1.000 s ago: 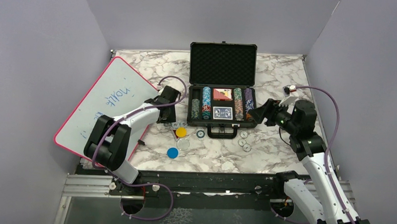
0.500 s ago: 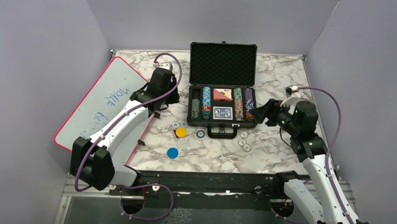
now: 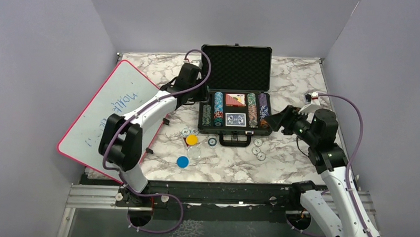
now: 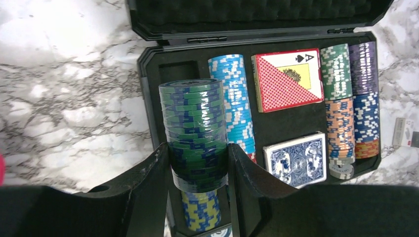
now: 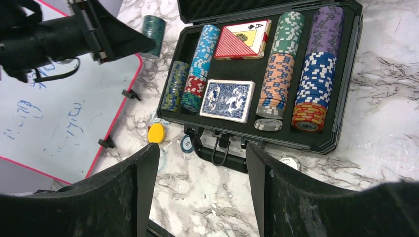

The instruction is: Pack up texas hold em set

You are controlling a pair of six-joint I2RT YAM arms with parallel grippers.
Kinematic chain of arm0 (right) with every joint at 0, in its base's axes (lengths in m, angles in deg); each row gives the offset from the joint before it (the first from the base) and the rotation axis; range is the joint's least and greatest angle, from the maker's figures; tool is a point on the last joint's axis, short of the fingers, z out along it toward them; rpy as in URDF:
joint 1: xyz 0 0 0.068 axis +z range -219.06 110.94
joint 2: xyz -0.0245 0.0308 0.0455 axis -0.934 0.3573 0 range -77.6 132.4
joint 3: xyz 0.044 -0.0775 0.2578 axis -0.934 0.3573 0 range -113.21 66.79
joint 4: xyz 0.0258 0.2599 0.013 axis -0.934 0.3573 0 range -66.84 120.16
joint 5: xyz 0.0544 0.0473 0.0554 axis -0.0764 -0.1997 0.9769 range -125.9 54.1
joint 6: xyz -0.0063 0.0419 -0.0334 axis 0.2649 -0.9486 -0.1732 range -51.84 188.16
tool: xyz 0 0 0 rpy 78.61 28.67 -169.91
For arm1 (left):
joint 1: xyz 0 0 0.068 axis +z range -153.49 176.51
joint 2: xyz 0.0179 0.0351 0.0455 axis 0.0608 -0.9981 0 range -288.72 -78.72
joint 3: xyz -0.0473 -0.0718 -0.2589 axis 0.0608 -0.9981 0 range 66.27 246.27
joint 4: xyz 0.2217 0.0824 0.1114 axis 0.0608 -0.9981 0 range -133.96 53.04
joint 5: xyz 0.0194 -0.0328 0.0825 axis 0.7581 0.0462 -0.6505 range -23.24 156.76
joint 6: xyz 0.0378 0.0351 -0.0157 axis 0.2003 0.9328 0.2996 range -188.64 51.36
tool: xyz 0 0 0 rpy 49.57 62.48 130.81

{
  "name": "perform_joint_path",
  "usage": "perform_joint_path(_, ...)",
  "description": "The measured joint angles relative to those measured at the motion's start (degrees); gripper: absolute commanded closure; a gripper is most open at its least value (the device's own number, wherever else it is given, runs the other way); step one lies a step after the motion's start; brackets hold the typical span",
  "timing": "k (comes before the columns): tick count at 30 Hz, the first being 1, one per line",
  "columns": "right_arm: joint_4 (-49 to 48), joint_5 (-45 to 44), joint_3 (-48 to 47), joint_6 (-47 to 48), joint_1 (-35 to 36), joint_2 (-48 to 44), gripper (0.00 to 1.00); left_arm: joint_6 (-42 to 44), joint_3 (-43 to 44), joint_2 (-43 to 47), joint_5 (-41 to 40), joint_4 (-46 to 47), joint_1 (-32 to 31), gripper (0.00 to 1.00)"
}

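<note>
The left claw (image 4: 197, 150) is clenched on a green-blue chip stack (image 4: 192, 113), seemingly above the leftmost slot of the open case (image 4: 148, 74) on the table (image 4: 59, 98). The right claw (image 5: 201, 148) hangs released beside the case's right edge.

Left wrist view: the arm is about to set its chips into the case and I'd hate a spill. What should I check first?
1. Chip stack clamped in the left tool: ok.
2. Case lid open: ok.
3. Leftmost slot has free room at its far end: ok.
4. Stack's height above that slot: cannot tell.
5. Right tool open, holding nothing: ok.
6. Loose chips lying unpacked: not ok.
</note>
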Motion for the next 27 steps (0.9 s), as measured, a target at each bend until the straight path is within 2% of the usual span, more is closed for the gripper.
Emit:
perform_joint_path(7, 0.28, -0.2, 0.0, -1.6, 0.0, -0.24, 0.32, 0.57, 3.32, -8.02, -0.7, 2.75, -2.4, 0.77)
perform_joint_path(12, 0.07, -0.2, 0.13, -2.01, 0.0, -0.57, 0.32, 1.11, 4.5, -11.85, -4.55, 4.42, -3.69, 0.77)
perform_joint_path(21, -0.37, -0.61, 0.85, -2.03, 0.0, -2.34, 0.31, 1.25, 4.5, -13.6, -9.42, 4.44, -4.28, 0.77)
perform_joint_path(27, -0.39, -0.76, 1.73, -2.62, 0.0, -2.16, 0.31, 0.24, 4.92, -13.7, -10.6, 0.96, -4.37, 0.75)
